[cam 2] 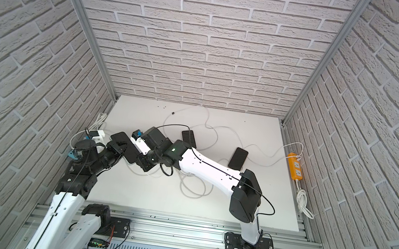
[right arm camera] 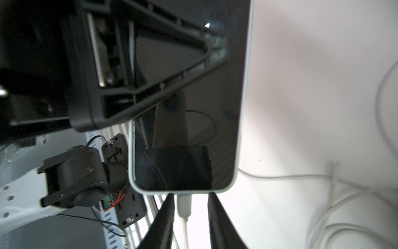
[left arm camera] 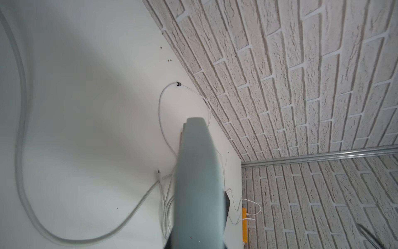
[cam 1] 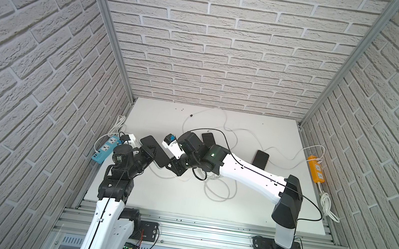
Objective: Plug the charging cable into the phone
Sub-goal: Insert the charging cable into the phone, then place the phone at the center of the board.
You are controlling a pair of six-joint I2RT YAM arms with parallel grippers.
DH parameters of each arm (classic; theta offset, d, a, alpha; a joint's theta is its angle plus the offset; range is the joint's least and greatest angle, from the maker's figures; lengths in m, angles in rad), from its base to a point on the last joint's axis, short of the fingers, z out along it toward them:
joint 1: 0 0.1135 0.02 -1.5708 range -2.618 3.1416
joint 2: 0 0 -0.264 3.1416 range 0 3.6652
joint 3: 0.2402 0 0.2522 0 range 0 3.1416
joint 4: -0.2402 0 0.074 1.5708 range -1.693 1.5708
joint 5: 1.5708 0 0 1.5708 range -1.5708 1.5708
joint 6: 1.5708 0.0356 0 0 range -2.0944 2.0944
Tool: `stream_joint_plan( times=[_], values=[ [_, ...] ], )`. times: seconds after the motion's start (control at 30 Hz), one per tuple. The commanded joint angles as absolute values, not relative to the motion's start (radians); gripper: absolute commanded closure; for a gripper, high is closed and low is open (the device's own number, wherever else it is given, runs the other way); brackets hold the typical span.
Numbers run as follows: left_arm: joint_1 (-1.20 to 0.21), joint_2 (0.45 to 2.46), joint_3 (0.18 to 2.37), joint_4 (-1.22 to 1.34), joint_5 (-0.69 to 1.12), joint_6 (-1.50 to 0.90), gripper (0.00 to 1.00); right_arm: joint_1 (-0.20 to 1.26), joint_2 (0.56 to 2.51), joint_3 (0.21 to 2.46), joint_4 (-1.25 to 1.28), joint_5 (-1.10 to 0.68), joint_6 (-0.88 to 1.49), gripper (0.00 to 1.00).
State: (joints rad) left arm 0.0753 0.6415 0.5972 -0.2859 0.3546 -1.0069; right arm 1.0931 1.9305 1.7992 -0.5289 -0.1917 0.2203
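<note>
The phone, dark-screened with a pale blue-grey rim, hangs tilted above the table's left side. My left gripper is shut on its middle; in the left wrist view the phone's grey side edge shows between the jaws. In the right wrist view the charging cable's white plug sits in the bottom edge of the phone. My right gripper is open around the plug. Its black fingers stand either side, with a clear gap on one side. The cable trails down between them.
Two more dark phones lie on the white table. White cable loops sprawl under my right arm. An orange power strip lies by the right wall. A blue power strip and a white charger lie by the left wall.
</note>
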Motion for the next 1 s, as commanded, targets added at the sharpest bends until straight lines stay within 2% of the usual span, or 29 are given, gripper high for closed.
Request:
stream_joint_plan(
  times=[0.0,0.13,0.47,0.7,0.83,0.97],
  values=[
    [0.076,0.728,0.663,-0.294,0.327,-0.977,1.0,1.035,1.83,1.718,-0.44,-0.161,0.2,0.57],
    [0.078,0.901,0.7,-0.243,0.313,-0.965,0.95,0.986,1.698,1.563,-0.443,-0.127,0.191,0.45],
    [0.056,1.362,0.856,-0.157,0.342,-0.939,0.88,0.859,1.528,1.309,-0.465,-0.093,0.231,0.42],
    [0.05,1.639,1.032,-0.236,0.394,-0.87,0.84,0.829,1.525,1.277,-0.477,-0.093,0.256,0.42],
    [0.048,1.719,1.09,-0.277,0.399,-0.817,0.79,0.802,1.545,1.297,-0.479,-0.095,0.267,0.42],
    [0.048,1.767,1.116,-0.311,0.413,-0.789,0.74,0.778,1.59,1.346,-0.507,-0.09,0.265,0.37]
  ],
)
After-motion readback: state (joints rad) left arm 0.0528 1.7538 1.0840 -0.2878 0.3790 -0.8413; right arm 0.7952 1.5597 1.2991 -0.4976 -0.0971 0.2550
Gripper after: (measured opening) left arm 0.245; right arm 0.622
